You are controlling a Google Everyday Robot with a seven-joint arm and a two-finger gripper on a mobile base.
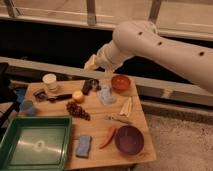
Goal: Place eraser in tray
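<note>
The eraser (90, 86) is a small dark oblong block lying at the back of the wooden table, just right of the orange ball (78, 96). The green tray (35, 142) stands at the table's front left, with only a pale mark at its centre. My gripper (93, 62) is the pale end of the white arm. It hangs above the table's back edge, well above the eraser and not touching it. It holds nothing that I can see.
On the wooden table (100, 132) are a white cup (50, 81), a dark small object (40, 93), a black-handled tool (60, 97), grapes (77, 110), a blue cup (27, 106), a blue sponge (83, 145), a red pepper (108, 137), a purple bowl (129, 139), an orange bowl (120, 82) and a banana (126, 106).
</note>
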